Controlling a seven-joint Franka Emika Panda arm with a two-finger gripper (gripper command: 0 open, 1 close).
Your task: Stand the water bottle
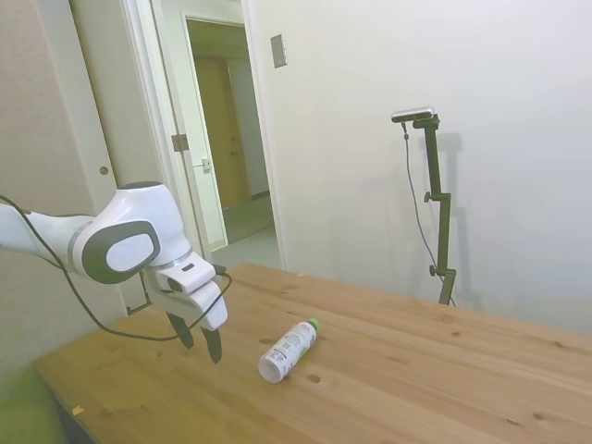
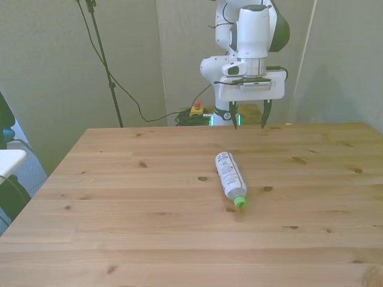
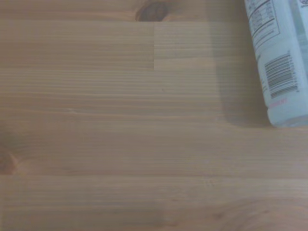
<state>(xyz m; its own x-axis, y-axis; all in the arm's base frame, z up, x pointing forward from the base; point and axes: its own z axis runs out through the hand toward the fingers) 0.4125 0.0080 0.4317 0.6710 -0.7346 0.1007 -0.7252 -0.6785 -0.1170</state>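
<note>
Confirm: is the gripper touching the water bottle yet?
Apart. The side view shows bare table between the open gripper and the lying water bottle.

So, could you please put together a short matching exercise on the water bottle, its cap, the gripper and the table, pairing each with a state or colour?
Column one:
1. water bottle
2. cap
3. gripper
4. table

Column two:
A. green
B. open, above the table and holding nothing
C. lying on its side
D. bare wood with dark knots

Pairs: 1-C, 2-A, 3-B, 4-D
</note>
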